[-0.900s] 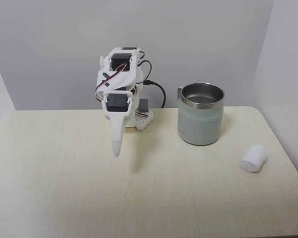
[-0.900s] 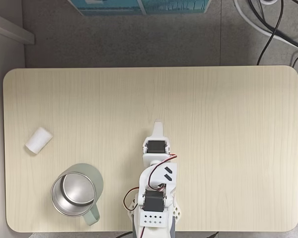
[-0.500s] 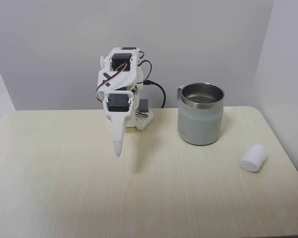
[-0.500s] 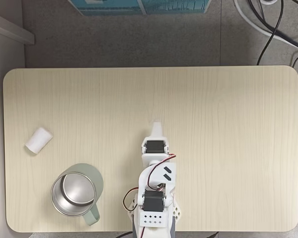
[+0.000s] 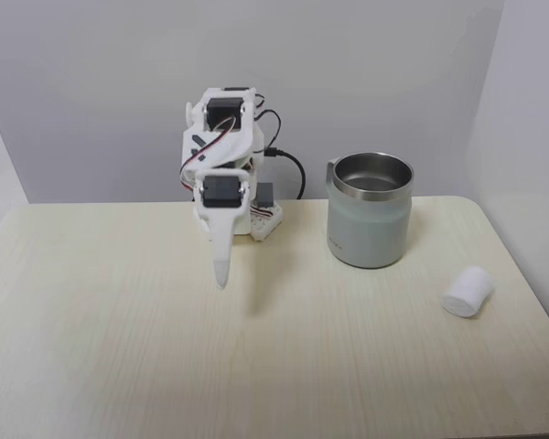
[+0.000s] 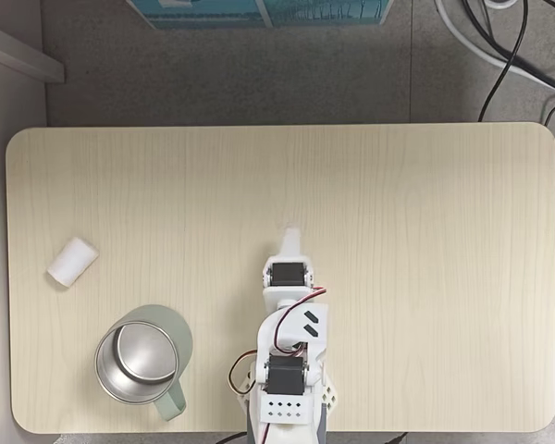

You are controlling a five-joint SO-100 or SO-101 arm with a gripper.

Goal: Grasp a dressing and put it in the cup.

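the pincer [image 5: 220, 274] hangs above the table [image 5: 119, 366], tip pointing down, with nothing held in it. in both fixed views its fingers read as one tapered white spike with no gap visible between them, so it appears closed and empty. in the top-down fixed view the pincer [image 6: 292, 237] sits near the middle of the table [image 6: 425, 203], just ahead of the arm's base at the lower edge of that view.

moving outward, the cup [image 5: 370, 221] stands upright on the table, to the right of the arm in the front fixed view. its steel interior is visible and holds nothing. in the top-down fixed view the cup [image 6: 141, 363] stands to the lower left of the pincer, handle towards the table's lower edge.

the dressing [image 5: 468, 291] lies on its side on the table, beyond the cup, near the right edge in the front fixed view. in the top-down fixed view the dressing [image 6: 72, 261] lies near the left edge, above the cup and apart from it. it is well apart from the pincer.

task status, as judged from this arrangement: no step is complete. the dressing is ungrasped and the cup is empty. remaining steps: swing the pincer across to the dressing, open it, close on the roll, lift, carry it over the cup rim and release.
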